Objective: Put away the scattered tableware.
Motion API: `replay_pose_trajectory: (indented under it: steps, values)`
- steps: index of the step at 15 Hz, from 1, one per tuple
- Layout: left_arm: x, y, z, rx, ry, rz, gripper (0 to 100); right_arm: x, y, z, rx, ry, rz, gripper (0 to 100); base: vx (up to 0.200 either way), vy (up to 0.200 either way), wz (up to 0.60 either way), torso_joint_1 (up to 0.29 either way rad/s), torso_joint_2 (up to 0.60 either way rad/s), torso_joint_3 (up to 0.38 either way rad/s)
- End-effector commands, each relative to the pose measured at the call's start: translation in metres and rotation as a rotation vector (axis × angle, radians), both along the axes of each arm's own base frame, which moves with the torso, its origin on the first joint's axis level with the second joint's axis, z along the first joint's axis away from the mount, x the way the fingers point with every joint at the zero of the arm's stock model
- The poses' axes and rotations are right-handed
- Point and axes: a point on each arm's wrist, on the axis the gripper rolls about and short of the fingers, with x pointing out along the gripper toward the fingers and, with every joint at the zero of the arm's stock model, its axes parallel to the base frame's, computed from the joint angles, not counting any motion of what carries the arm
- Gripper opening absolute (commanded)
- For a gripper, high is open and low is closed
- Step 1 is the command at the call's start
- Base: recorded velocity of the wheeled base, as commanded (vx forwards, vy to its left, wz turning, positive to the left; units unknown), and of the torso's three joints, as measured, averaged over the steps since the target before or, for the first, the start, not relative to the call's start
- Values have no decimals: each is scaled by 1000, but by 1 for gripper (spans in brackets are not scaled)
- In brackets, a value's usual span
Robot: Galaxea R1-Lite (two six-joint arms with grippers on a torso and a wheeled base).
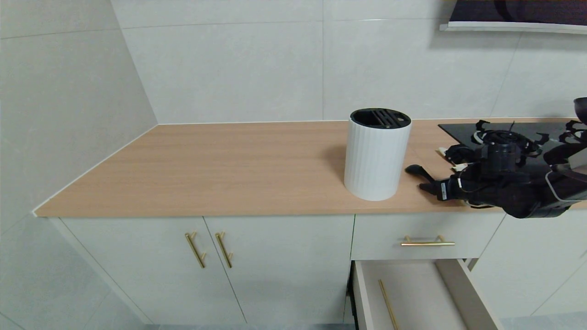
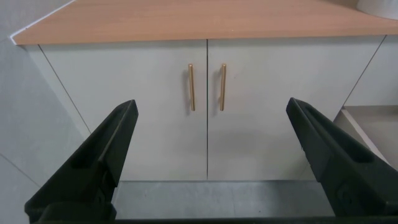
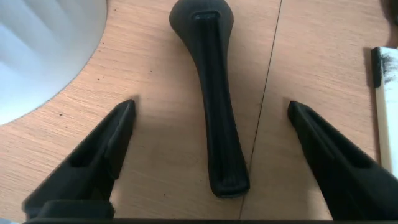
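Head view takes in the wooden counter (image 1: 229, 165), where a white holder (image 1: 377, 160), ribbed and upright, stands with a black slotted top. Nothing about its inside can be made out through the slots. Below the counter edge a drawer (image 1: 463, 293) is pulled open, and a thin gold rod (image 1: 388, 305) lies lengthwise on its floor; what the rod is I cannot tell. A black utensil (image 1: 416, 170) lies flat on the counter just beside the holder, between it and the hob (image 1: 463, 130).

Right wrist view adds the close detail. The right gripper (image 3: 210, 107) hangs over the utensil with its fingers spread wide, one on each side of the handle and touching neither it nor the holder. A white strip (image 3: 384, 106) with a dark end lies near the utensil.

Left wrist view faces the cabinet doors (image 2: 155, 137) under the counter, with the left gripper (image 2: 211, 104) likewise spread wide and holding nothing.
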Motion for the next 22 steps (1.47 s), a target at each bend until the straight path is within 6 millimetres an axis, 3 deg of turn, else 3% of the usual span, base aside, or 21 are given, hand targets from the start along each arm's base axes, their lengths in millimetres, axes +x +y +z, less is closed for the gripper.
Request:
replay_pose_trajectory:
  steps: [1, 7, 9, 12, 15, 17, 18, 20, 22]
  values:
    - [0, 0, 0, 0, 1, 1, 100, 0, 0, -1, 0, 2, 0, 0, 0, 0, 0, 0, 0, 0]
    - [0, 0, 0, 0, 1, 1, 100, 0, 1, 5, 10, 18, -5, 0, 0, 0, 0, 0, 0, 0]
    - [0, 0, 0, 0, 1, 1, 100, -4, 2, 17, 31, 56, -12, 0, 0, 0, 0, 0, 0, 0]
    - [0, 0, 0, 0, 1, 1, 100, -15, 19, 54, 132, 153, -81, 0, 0, 0, 0, 0, 0, 0]
    - [0, 0, 0, 0, 1, 1, 100, -59, 37, 111, 258, 306, -154, 0, 0, 0, 0, 0, 0, 0]
    - [0, 0, 0, 0, 1, 1, 100, -89, 40, 131, 266, 315, -153, 0, 0, 0, 0, 0, 0, 0]
    - [0, 0, 0, 0, 1, 1, 100, -114, 40, 143, 267, 289, -148, 0, 0, 0, 0, 0, 0, 0]
    - [0, 0, 0, 0, 1, 1, 100, -150, 46, 143, 257, 305, -119, 0, 0, 0, 0, 0, 0, 0]
    - [0, 0, 0, 0, 1, 1, 100, -170, 44, 131, 233, 336, -152, 0, 0, 0, 0, 0, 0, 0]
